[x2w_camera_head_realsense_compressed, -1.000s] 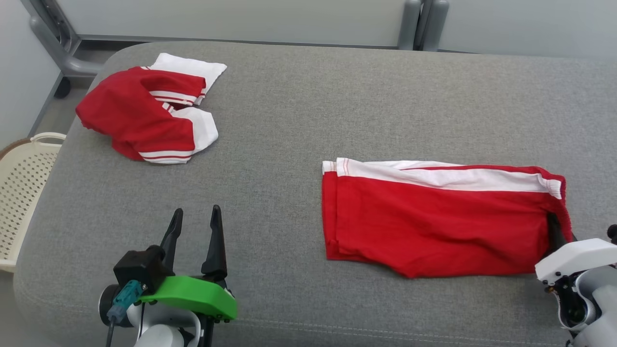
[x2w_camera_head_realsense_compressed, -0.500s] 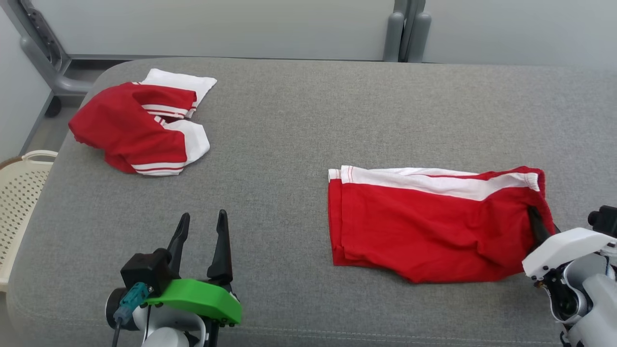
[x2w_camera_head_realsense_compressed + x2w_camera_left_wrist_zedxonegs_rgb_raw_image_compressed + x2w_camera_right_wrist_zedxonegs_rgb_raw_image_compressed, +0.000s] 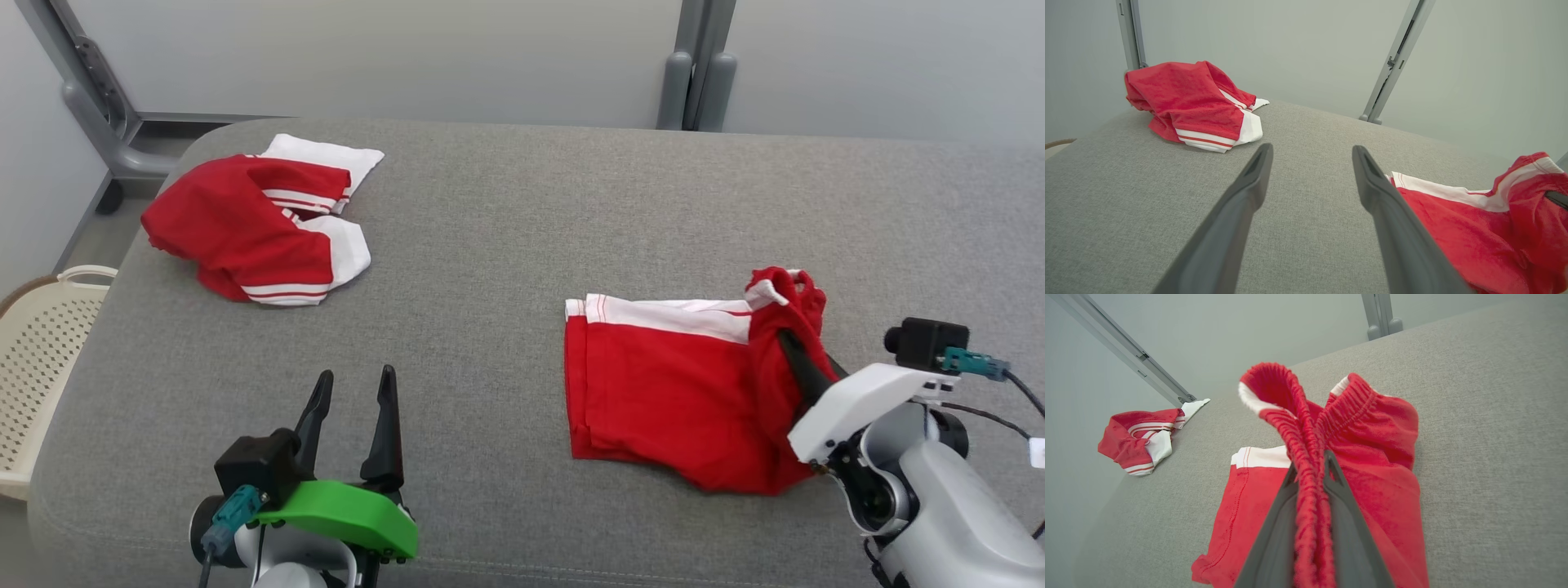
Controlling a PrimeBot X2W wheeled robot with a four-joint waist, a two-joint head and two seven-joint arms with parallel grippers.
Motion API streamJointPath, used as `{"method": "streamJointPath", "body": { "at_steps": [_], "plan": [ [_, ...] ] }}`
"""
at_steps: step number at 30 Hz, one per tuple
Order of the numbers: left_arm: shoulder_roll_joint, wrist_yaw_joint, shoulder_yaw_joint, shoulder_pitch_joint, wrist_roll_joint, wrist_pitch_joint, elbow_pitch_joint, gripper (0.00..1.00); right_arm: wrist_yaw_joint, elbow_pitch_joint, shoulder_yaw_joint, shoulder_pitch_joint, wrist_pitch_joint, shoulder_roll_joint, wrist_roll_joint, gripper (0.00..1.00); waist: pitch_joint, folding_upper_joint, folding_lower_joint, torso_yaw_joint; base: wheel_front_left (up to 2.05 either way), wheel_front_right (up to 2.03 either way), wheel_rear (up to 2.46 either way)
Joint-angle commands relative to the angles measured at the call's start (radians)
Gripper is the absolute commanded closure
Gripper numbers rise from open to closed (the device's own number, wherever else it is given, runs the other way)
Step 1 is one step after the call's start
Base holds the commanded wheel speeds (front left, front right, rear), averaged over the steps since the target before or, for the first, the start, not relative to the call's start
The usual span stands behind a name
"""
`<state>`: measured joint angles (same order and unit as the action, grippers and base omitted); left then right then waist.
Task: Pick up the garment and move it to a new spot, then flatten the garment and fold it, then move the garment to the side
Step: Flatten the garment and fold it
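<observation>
The garment (image 3: 669, 384), red shorts with a white side band, lies on the grey padded table (image 3: 522, 212) at the right. My right gripper (image 3: 785, 336) is shut on its elastic waistband and holds that end raised and bunched above the rest of the cloth. In the right wrist view the ribbed waistband (image 3: 1306, 428) runs pinched between the two fingers of the right gripper (image 3: 1310, 465). My left gripper (image 3: 357, 377) stands open at the lower left over bare table, holding nothing. The left wrist view shows the left gripper (image 3: 1312, 149) parted, with the garment (image 3: 1453, 237) to its right.
A second red and white garment (image 3: 245, 220) lies crumpled at the table's far left corner. A cream perforated basket (image 3: 33, 343) stands on the floor beyond the left edge. Grey metal posts (image 3: 694, 73) rise behind the far edge.
My right gripper has lifted the waistband end and carried it left, so the garment's right part now bunches up over itself. The head view has shifted. The left gripper stays open in place.
</observation>
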<state>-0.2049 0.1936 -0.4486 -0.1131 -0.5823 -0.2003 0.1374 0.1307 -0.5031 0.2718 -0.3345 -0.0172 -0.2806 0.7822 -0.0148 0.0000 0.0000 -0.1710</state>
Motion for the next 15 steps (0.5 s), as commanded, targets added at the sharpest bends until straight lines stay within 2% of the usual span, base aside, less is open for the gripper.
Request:
{"method": "streamJointPath", "body": {
  "at_steps": [1,7,15],
  "plan": [
    [0.002,-0.001,0.001,0.008,-0.009,0.0,0.0,0.0,0.0,0.008,-0.015,-0.015,0.016,0.029,-0.031,1.0,0.004,0.0,0.0,-0.008,0.0,0.0,0.0],
    [0.012,-0.01,-0.007,-0.004,-0.016,-0.003,0.006,0.0,0.0,-0.052,-0.062,-0.057,0.071,0.145,-0.158,1.0,0.01,0.0,0.0,-0.039,0.0,0.0,0.0],
    [0.019,-0.02,-0.023,-0.015,-0.017,-0.006,0.018,0.0,0.0,-0.203,-0.102,-0.104,0.092,0.217,-0.291,1.0,0.022,0.0,0.0,-0.091,0.0,0.0,0.0]
  ]
}}
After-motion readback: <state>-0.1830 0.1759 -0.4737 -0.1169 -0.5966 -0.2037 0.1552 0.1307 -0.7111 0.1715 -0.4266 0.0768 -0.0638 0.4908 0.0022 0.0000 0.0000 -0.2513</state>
